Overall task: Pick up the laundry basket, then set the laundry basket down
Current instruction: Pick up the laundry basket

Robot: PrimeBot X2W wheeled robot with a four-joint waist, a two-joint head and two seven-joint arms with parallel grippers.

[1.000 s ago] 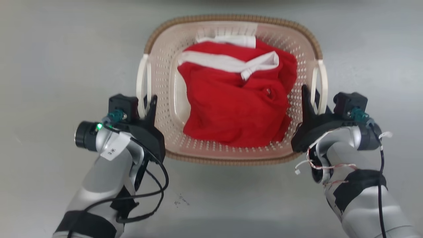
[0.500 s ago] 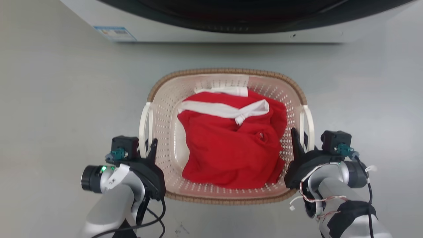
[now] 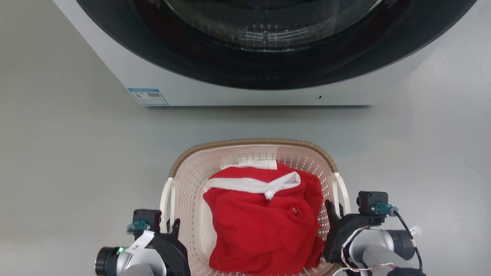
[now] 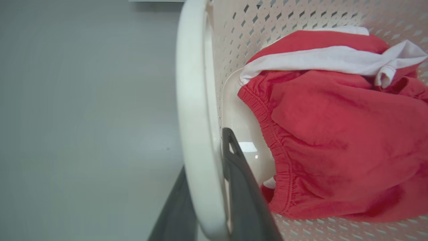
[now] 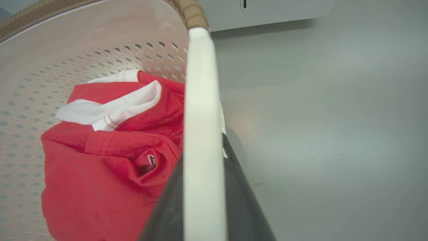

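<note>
Our left gripper had its two fingers closed tight on either side of one white handle of the laundry basket. Our right gripper pinched the other handle likewise, so the basket lay between our fingers, with the red garment inboard of both. We judged that uneven lowering could let a smooth handle slip through and tilt the load.
</note>
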